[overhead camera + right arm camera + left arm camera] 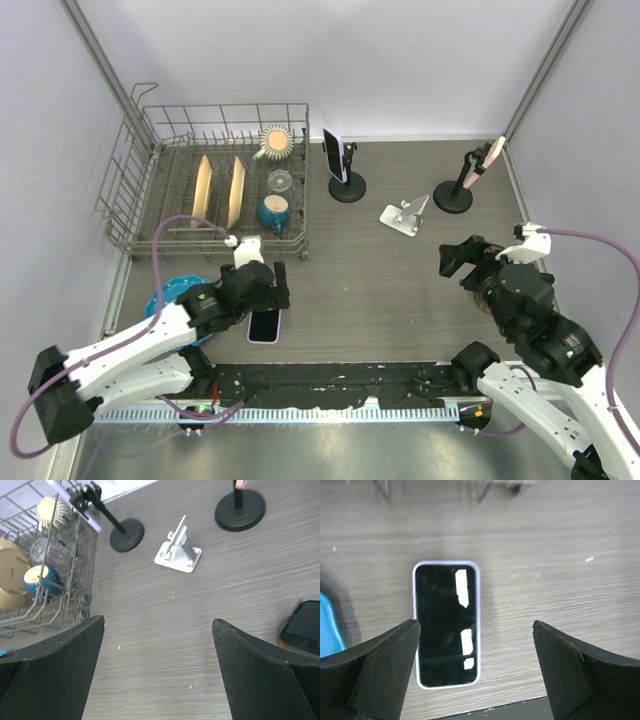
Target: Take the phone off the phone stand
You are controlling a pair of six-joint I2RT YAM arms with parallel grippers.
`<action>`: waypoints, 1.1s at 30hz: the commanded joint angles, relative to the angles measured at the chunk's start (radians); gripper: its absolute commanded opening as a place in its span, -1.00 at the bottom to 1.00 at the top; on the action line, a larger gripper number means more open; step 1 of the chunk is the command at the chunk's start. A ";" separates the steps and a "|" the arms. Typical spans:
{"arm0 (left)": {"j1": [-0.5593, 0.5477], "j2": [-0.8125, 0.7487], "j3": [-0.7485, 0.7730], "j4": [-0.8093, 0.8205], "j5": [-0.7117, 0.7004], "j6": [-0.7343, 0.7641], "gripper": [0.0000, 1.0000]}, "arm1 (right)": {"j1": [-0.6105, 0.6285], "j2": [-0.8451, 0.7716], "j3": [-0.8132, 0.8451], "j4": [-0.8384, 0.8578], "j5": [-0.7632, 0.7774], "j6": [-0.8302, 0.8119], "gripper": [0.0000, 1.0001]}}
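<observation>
A phone in a lavender case (264, 325) lies flat, screen up, on the table near the front edge. My left gripper (268, 303) hovers just above it, open; in the left wrist view the phone (447, 625) rests by the left finger (390, 655), with nothing held in the gripper (476, 630). An empty white phone stand (405, 216) (177, 550) sits mid-table. Two black stands at the back each carry a phone: a lavender one (334, 155) and a pink one (490, 155). My right gripper (455, 262) (157, 622) is open over bare table, short of the white stand.
A wire dish rack (130, 200) with plates, a glass and a blue mug fills the back left. A blue plate (170, 295) (330, 625) lies left of the flat phone. The black stand bases (126, 534) (240, 510) flank the white stand.
</observation>
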State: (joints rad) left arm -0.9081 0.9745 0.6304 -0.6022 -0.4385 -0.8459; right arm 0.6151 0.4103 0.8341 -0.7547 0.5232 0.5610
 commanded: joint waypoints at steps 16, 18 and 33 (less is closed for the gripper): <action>0.005 -0.551 0.106 0.108 -0.138 0.537 1.00 | 0.000 0.361 0.382 -0.368 0.373 0.016 0.95; 0.005 -0.580 0.075 0.137 -0.146 0.542 1.00 | -0.005 0.422 0.375 -0.377 0.385 0.033 0.97; 0.011 -0.631 0.074 0.094 -0.106 0.553 1.00 | -0.797 0.604 0.326 -0.221 -0.002 -0.128 0.99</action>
State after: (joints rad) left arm -0.9062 0.3656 0.7063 -0.5289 -0.5598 -0.3084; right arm -0.0322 1.0145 1.1591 -1.0279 0.6014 0.4942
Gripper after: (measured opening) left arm 0.996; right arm 0.996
